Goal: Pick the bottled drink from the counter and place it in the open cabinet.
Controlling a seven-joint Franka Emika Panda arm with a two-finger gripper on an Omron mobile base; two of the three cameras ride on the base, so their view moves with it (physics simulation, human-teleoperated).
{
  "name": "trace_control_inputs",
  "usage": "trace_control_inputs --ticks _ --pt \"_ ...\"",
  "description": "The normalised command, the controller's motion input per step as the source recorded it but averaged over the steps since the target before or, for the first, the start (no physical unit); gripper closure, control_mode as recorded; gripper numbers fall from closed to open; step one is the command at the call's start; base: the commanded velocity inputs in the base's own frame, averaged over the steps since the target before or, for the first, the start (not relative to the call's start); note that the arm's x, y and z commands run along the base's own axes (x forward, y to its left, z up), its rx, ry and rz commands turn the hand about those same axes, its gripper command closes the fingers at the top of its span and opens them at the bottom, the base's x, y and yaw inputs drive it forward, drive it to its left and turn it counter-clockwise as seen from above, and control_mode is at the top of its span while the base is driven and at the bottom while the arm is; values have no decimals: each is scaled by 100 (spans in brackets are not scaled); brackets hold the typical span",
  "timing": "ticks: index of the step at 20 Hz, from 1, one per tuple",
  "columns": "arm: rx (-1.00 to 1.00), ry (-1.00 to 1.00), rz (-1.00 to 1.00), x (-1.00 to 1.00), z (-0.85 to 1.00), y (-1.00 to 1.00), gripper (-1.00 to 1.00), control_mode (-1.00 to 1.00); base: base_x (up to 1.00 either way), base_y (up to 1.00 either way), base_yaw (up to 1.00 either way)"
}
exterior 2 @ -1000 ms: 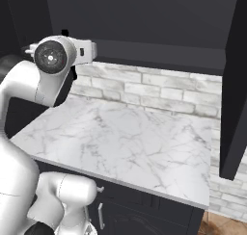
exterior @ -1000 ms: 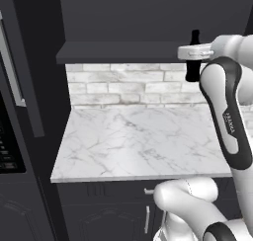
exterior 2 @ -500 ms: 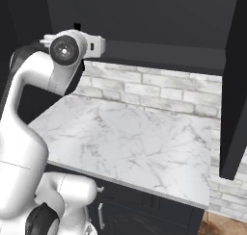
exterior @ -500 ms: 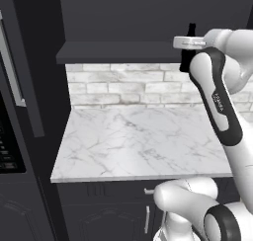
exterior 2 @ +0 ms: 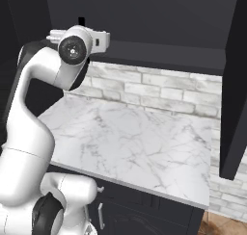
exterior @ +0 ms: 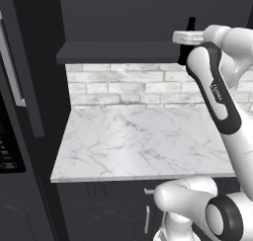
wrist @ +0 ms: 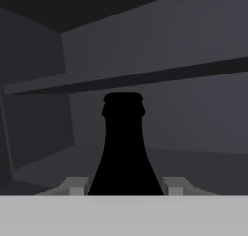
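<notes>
Since the earlier frames the white arm has raised the small black narrow-necked bottle (wrist: 123,148) and carried it forward, toward the wide matte black open wall cabinet (exterior: 118,51). The two-finger gripper (wrist: 124,185) clamps the bottle upright between its fingers, held at the cabinet's thick bottom shelf, above the white grey-veined marble top (exterior: 143,143).

It was a rendered home kitchen: a marble bench (exterior: 143,141) lay below the gripper (exterior: 188,37), a white brick backsplash (exterior: 133,84) behind it, black base cabinets (exterior 2: 144,215) with silver handles underneath, and a matte black wall cabinet (exterior 2: 159,51) ahead.
</notes>
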Motion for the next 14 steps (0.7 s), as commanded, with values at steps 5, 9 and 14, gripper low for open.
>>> trace_control_inputs --ticks 5,9,14 --pt "-1 0 0 32 0 0 100 -100 0 0 0" --pt "-3 0 0 36 0 0 100 -100 0 0 0" --pt "-2 0 0 42 0 0 100 -100 0 0 0"
